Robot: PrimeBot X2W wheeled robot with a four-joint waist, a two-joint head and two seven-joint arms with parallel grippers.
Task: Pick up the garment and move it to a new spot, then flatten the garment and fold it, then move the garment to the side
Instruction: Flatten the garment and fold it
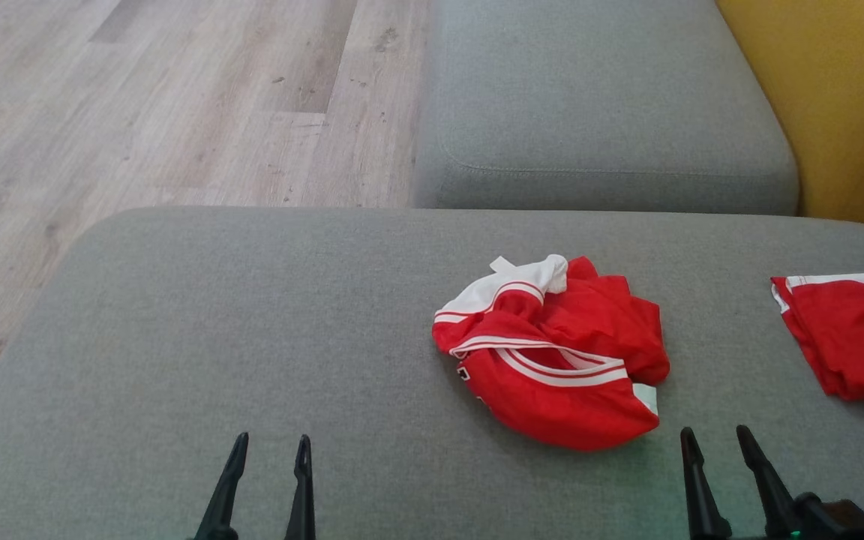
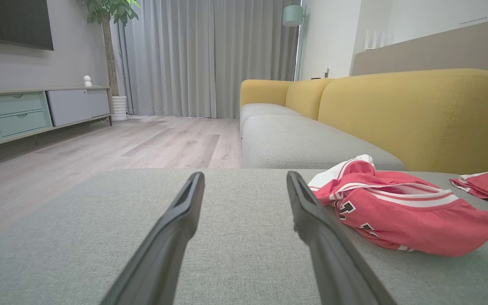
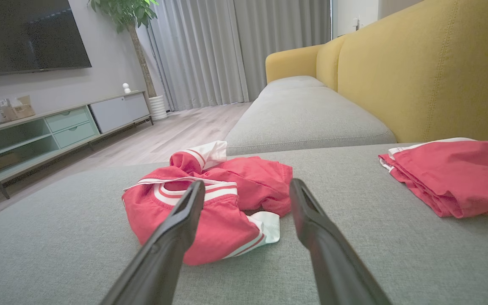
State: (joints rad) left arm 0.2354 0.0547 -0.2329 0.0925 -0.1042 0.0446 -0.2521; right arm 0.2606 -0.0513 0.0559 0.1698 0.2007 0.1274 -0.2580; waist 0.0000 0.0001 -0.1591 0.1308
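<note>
A crumpled red garment with white trim lies in a heap on the grey cushion, right of centre. The left wrist view shows the garment to the right of my fingers, and the right wrist view has the garment just ahead, slightly left. My left gripper stands open near the cushion's front edge, well left of the heap, nothing between its fingers. My right gripper is open too, just in front of and right of the heap, not touching it.
A second red garment, folded flat, lies at the cushion's right edge. A further grey seat with a yellow backrest sits beyond. Wooden floor lies to the left, with a TV cabinet and plant across the room.
</note>
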